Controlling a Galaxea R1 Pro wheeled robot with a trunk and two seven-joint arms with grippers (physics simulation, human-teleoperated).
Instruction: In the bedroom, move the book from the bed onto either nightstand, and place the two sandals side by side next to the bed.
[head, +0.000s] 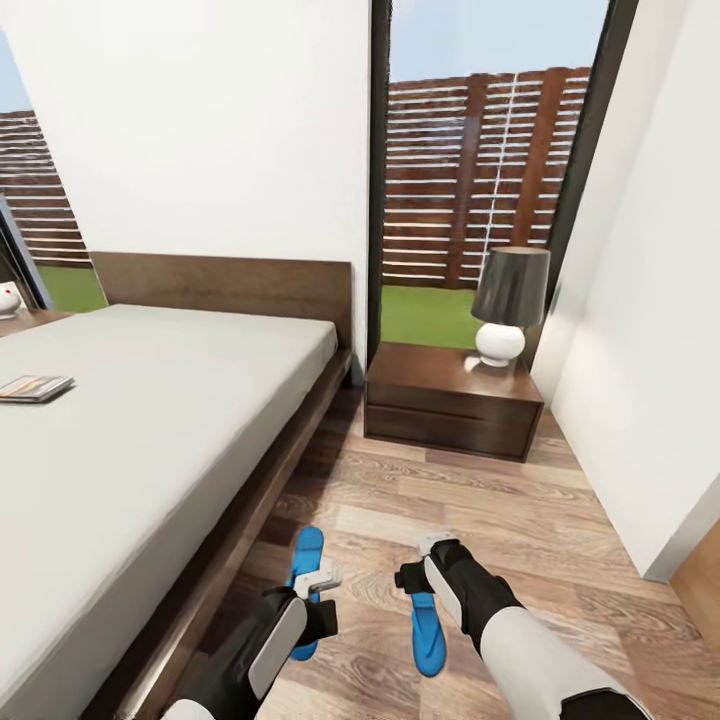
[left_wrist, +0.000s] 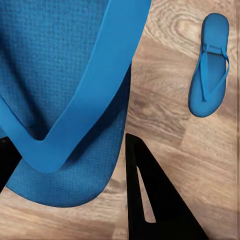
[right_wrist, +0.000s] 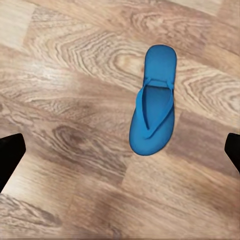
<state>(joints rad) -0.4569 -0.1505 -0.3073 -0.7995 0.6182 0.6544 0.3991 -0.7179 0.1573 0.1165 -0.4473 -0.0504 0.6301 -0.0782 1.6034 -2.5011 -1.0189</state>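
Two sandals are beside the bed (head: 150, 450): one sandal (head: 306, 560) held between the left end effector's fingers, the other sandal (head: 428, 632) on the floor near the spread, empty right end effector (head: 425, 560). A shallow pinch could slip off the thin sole. The book (head: 33, 387) waits on the bed.
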